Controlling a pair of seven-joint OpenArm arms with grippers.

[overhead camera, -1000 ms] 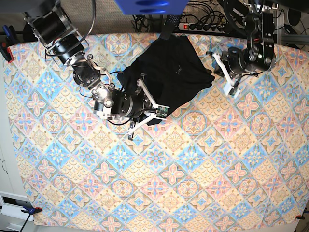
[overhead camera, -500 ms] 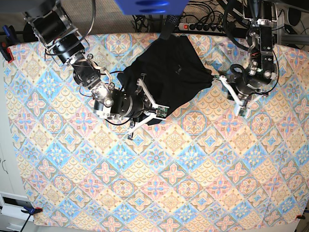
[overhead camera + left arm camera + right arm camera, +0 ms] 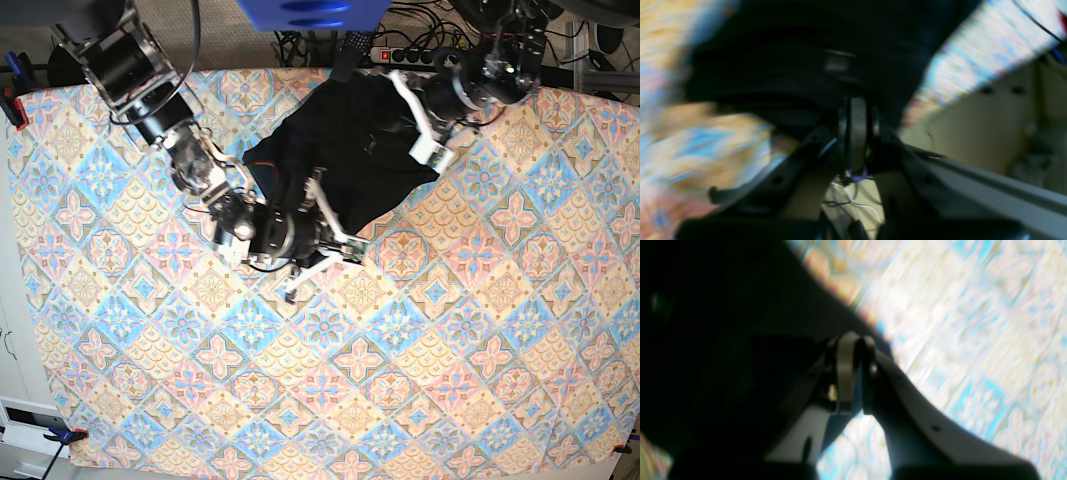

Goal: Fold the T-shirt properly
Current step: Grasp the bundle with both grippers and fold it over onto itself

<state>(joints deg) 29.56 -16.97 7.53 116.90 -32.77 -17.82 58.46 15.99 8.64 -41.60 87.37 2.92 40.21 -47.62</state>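
Note:
The black T-shirt (image 3: 340, 140) lies bunched at the back middle of the table. My right gripper (image 3: 338, 243) sits at its near edge. In the right wrist view its fingertips (image 3: 853, 340) are pressed together on the edge of the T-shirt (image 3: 706, 340), shut on the cloth. My left gripper (image 3: 418, 128) hovers over the garment's right side. In the blurred left wrist view it (image 3: 853, 106) is shut, with the T-shirt (image 3: 790, 50) and its pale neck label (image 3: 836, 63) just beyond. No cloth shows between its fingers.
A tablecloth (image 3: 420, 360) with blue, orange and pink tiles covers the whole table. A power strip (image 3: 420, 55) and cables lie past the back edge. A blue object (image 3: 310, 12) hangs over the top middle. Clamps hold the cloth at the left corners (image 3: 60, 435).
My left arm swung from beside the shirt's right corner, down, then up and left over the shirt's right side. My right gripper shifted slightly right and toward the near edge.

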